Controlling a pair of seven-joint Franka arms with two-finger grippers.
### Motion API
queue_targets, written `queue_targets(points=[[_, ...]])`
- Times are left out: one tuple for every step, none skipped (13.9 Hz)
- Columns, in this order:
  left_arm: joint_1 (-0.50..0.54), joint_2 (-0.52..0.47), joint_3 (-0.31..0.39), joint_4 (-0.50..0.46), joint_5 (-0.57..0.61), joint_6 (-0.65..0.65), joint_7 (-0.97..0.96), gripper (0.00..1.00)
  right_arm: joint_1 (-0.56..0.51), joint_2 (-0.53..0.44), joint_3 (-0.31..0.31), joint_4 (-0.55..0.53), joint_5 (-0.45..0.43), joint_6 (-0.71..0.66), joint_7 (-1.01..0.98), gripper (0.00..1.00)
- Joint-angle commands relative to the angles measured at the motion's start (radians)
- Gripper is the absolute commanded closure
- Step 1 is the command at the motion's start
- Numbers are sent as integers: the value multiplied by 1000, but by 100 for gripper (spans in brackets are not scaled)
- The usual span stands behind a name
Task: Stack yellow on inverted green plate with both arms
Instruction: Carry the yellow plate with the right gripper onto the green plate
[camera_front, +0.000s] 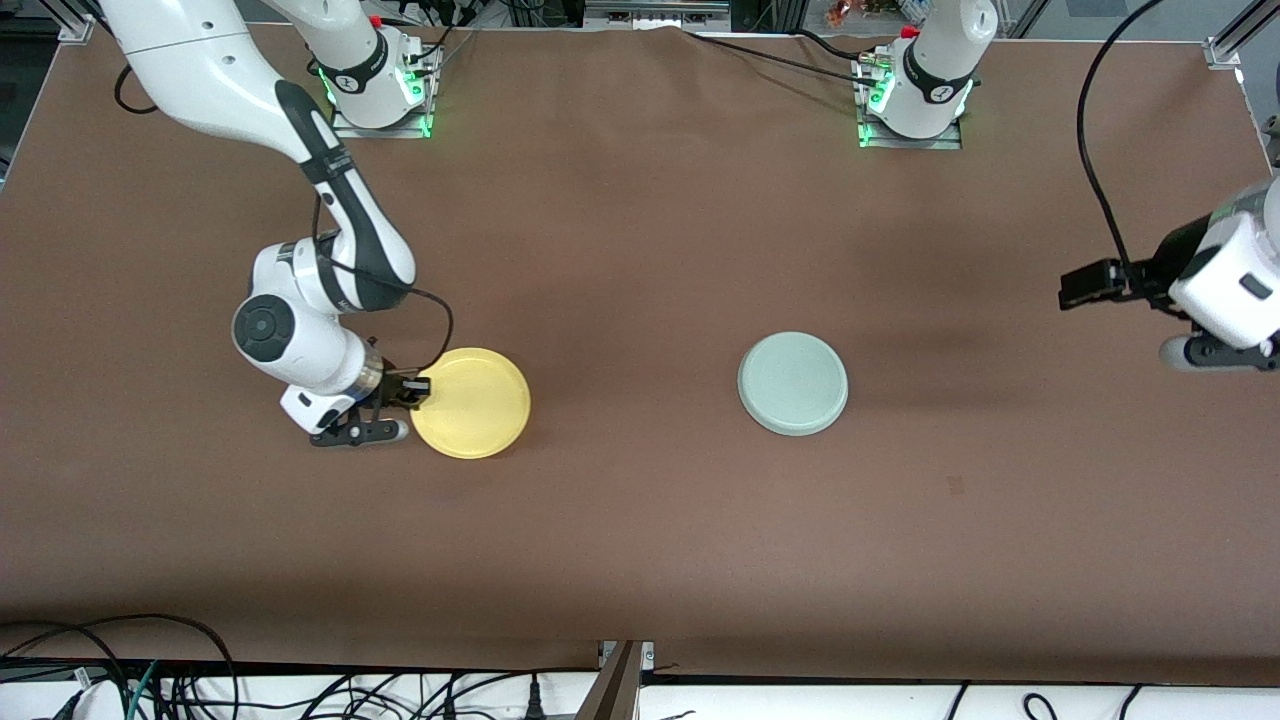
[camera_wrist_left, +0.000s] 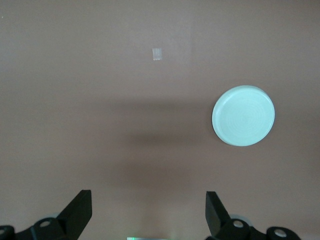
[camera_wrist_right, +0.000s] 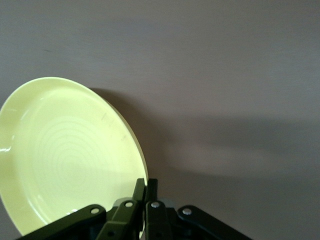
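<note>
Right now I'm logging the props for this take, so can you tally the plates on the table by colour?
Yellow plate: 1, its rim pinched by the right gripper, toward the right arm's end of the table.
Green plate: 1, lying upside down, toward the left arm's end; the left gripper waits open, off to its side.
Total: 2 plates.

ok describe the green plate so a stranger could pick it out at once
On the brown table, look toward the left arm's end. The green plate lies there alone, upside down, ringed base up. It is pale mint, unlike the bright yellow plate pinched by the right gripper.
</note>
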Motion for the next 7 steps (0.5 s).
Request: queue_targets(points=[[3, -221, 5, -327, -27, 190, 34, 0, 41, 0, 83, 95, 12, -78, 200, 100], [12, -299, 5, -445, -27, 285, 53, 0, 75, 7, 93, 125, 12, -80, 283, 100], [18, -349, 5, -533, -16, 370, 55, 0, 119, 24, 94, 155, 12, -80, 358, 100], [23, -384, 5, -593, -11, 436, 56, 0, 168, 35, 94, 187, 13, -79, 425, 100], [27, -395, 6, -609, -8, 440, 79, 0, 221, 55, 94, 214, 14, -79, 500, 100], [29, -395, 5, -603, -7, 400, 85, 0, 268, 75, 94, 241, 10, -75, 571, 100], [35, -381, 5, -580, -8, 377, 82, 0, 316, 99, 93, 279, 9, -71, 640, 100]])
